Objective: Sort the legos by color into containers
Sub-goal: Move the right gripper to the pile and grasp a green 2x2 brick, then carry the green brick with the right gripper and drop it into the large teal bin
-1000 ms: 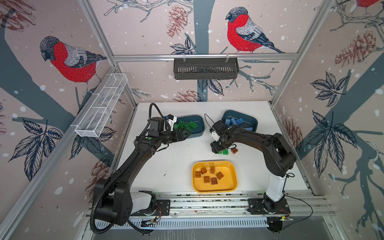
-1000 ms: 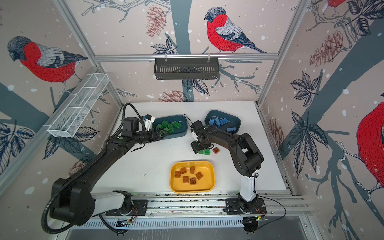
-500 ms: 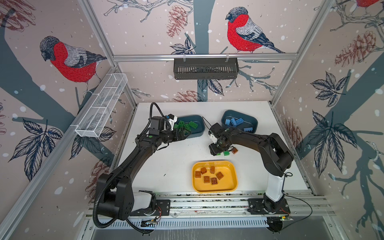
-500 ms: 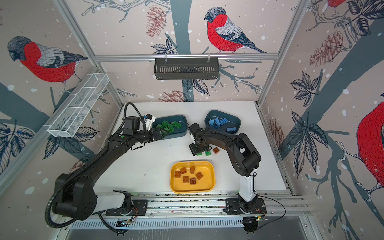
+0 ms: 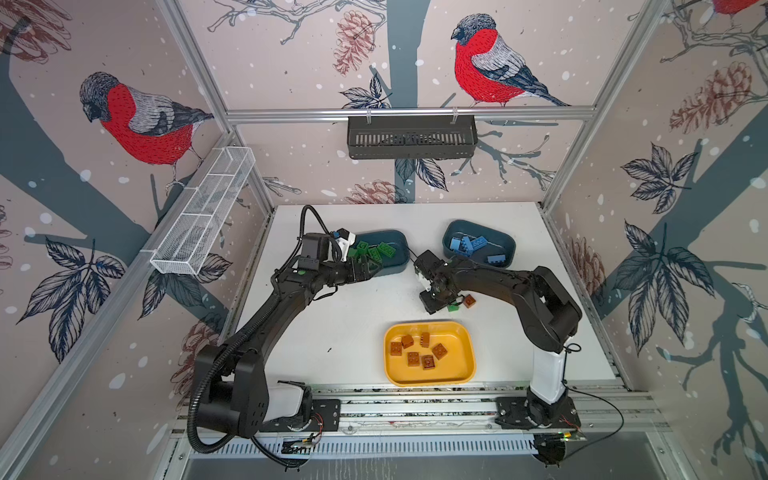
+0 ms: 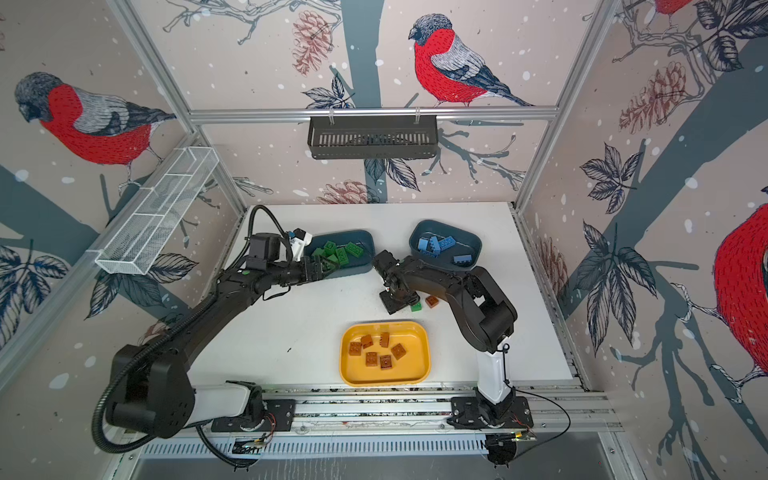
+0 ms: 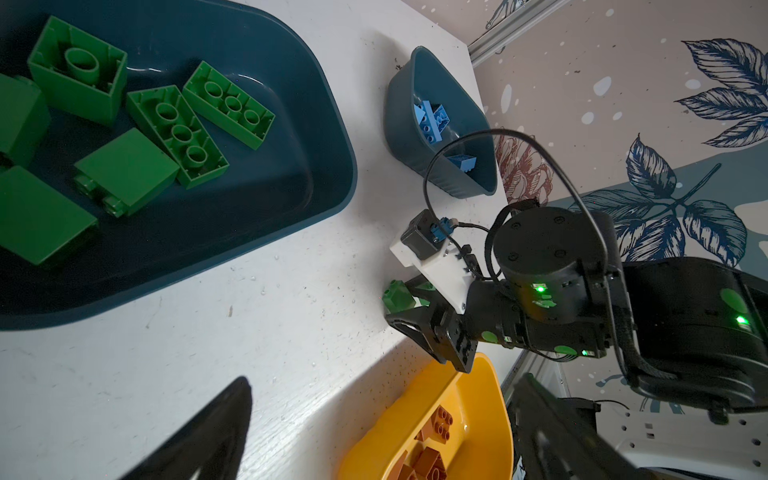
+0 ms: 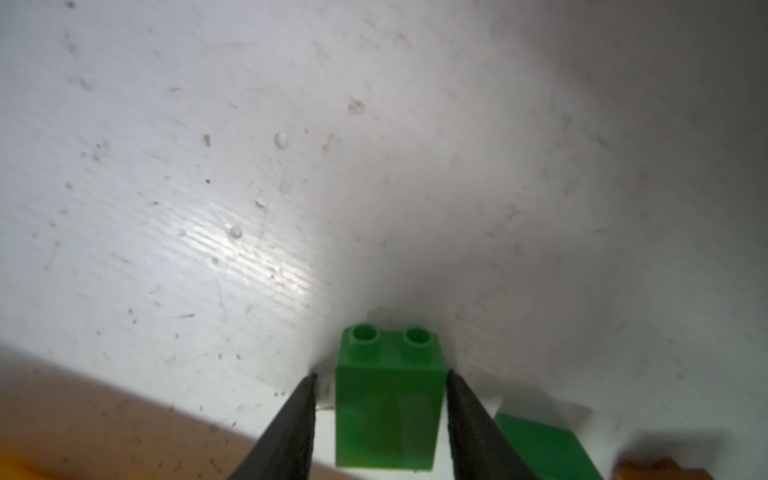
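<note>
On the white desk point(image 5: 332, 324) we count three containers: two dark teal rounded plastic tubs and one shallow yellow plastic tray point(image 5: 451, 372). The first tub point(image 5: 397, 264), on the side of the left arm, holds green studded plastic bricks point(image 7: 178, 137). In the left wrist view we count six of them, several lying with the hollow side up, and the edge of the picture cuts some. The second tub point(image 5: 498, 241), on the side of the right arm, holds light blue bricks point(image 5: 467, 244). We can separate four, but they lie in a heap. In the yellow tray lie six brown bricks point(image 5: 413, 358).

Three more bricks lie outside on the desk, between the tubs and the tray: two green and one brown. The right gripper point(image 8: 381, 376) points down at one small green brick point(image 8: 388, 415), and its jaws stand on both sides of it. One jaw touches the brick. Beside the other jaw a thin strip of desk shows, so we cannot tell whether the jaws clench it. The second loose green brick point(image 5: 453, 308) lies just beside this gripper, and the loose brown brick point(image 5: 470, 300) lies just beside that one.

The left gripper point(image 5: 365, 266) hangs over the near rim of the first tub. Its jaws are spread wide and grasp nothing.
</note>
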Controlling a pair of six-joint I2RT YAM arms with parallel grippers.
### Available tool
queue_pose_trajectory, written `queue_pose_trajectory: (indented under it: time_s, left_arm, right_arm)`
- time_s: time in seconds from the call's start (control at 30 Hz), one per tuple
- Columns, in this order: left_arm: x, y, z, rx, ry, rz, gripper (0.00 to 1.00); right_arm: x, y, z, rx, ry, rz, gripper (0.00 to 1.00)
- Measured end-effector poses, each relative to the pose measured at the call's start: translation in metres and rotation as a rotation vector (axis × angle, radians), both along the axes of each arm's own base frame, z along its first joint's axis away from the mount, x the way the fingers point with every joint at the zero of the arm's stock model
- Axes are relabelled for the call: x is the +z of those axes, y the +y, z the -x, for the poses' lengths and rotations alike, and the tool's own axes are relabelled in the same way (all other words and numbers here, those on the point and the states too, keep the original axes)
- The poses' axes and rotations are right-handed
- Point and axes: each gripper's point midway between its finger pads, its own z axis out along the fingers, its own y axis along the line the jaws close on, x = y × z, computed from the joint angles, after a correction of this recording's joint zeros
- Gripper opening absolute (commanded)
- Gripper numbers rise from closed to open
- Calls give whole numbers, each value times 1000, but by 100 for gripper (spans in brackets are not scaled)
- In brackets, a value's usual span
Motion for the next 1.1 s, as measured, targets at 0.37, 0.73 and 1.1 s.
queue_pose_trajectory:
  time_s: [0.37, 0.73, 1.1]
  left_arm:
    - [2, 1, 0, 1, -8, 1, 97]
    - [18, 7, -3, 19, -39, 5, 97]
    - [25, 15, -1, 33, -58, -5, 97]
  right_arm:
    - [2, 2, -13, -7, -29, 17, 32]
    - [77, 45, -53, 55, -197, -157, 33]
    - [123, 124, -122, 106, -350, -396, 35]
